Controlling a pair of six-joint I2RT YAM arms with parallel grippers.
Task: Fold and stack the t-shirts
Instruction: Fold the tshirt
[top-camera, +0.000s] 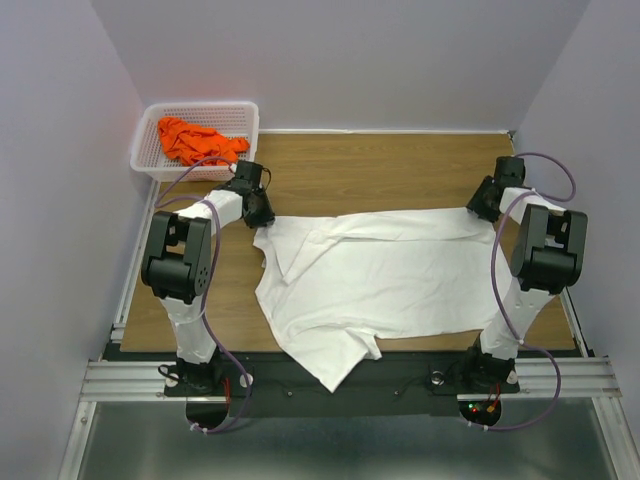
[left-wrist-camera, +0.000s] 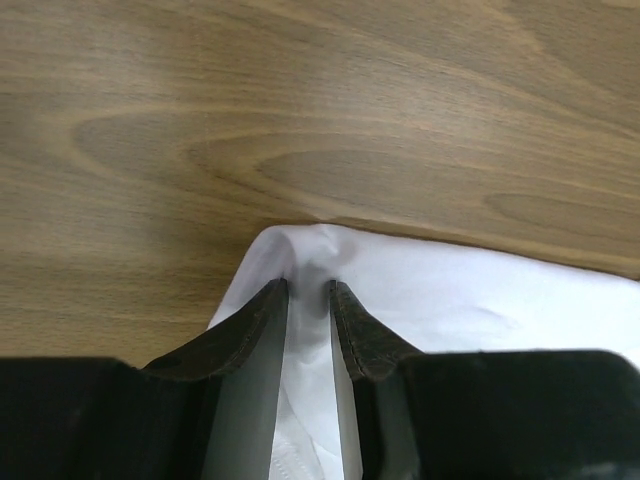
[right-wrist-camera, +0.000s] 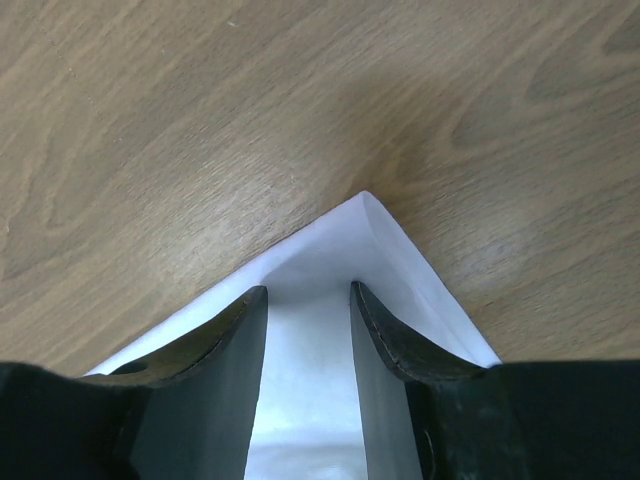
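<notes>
The tabletop (top-camera: 400, 165) is covered across its middle by the white shirt (top-camera: 380, 270), with one tail hung over the near edge. The orange shirt (top-camera: 195, 140) is heaped in the basket (top-camera: 250, 115) at the far-left corner. A ridge of the shirt's far-left corner lies between the still-parted fingers of the left gripper (left-wrist-camera: 309, 290). Its far-right corner is straddled by the half-open right gripper (right-wrist-camera: 308, 292), with nothing yet gripped. Both pinches should be completed first, then both corners raised level together.

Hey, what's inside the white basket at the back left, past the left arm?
A crumpled orange t-shirt lies in the basket, with bare mesh showing beside it. Whatever may sit underneath the shirt is covered and cannot be seen.
</notes>
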